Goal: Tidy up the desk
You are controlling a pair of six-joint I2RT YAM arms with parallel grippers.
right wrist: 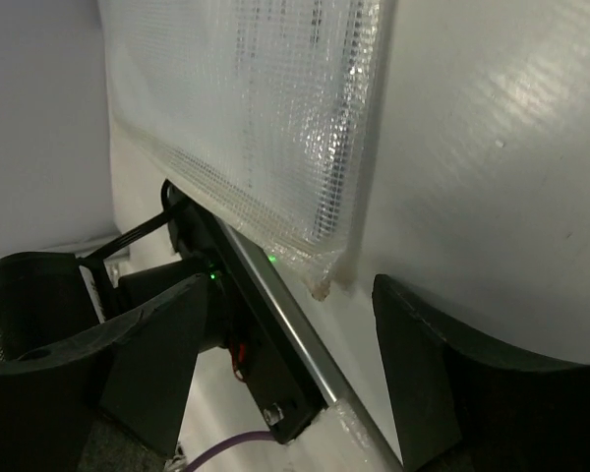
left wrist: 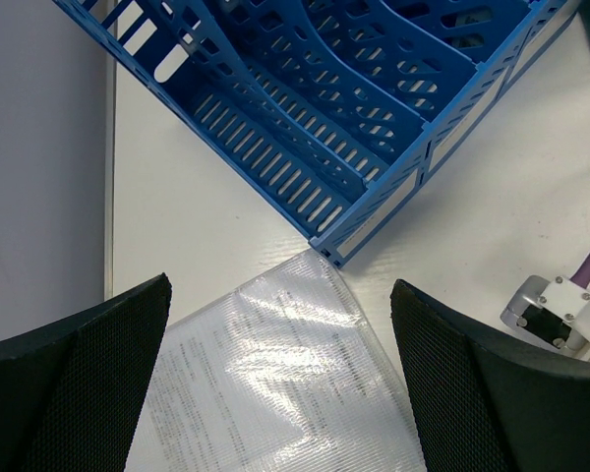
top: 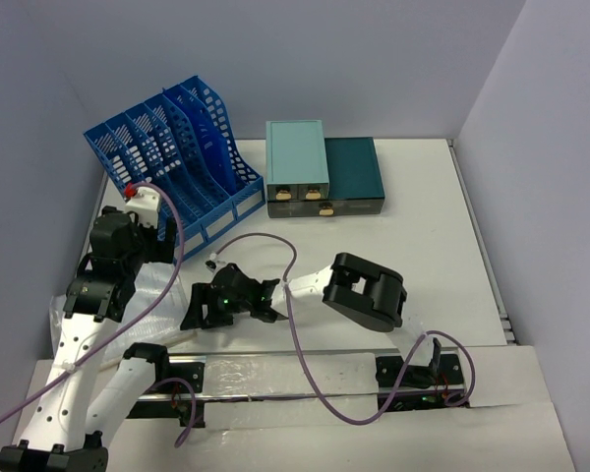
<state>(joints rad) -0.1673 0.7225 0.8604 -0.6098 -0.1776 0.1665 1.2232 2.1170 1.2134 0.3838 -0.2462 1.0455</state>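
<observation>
Toward the left of the overhead frame, the left gripper [left wrist: 280, 295] hangs over the near corner of the blue slotted plastic file rack [top: 177, 147], its jaws spread fully wide with nothing in them. Beneath it a clear, glossy plastic document sleeve lies flat on the large white matte desk [top: 423, 226]. In the left wrist view the sleeve's top corner sits just beside the rack's corner. From there it widens down to the lower edge of the frame, between the two fingers. Its long axis probably runs that same way, though the left arm hides most of it from above.

Left of centre in the overhead frame, the right gripper [right wrist: 287, 290] points left, low over the desk, at the sleeve's right-hand edge. Its jaws stand apart, gripping nothing. In the right wrist view the sleeve's crumpled lower corner sits just above the gap, slightly right of centre, and its edge runs straight up the frame. The sleeve therefore lies dead ahead of these jaws. This arm, level with the edge, looks the better placed to pinch it.
</observation>
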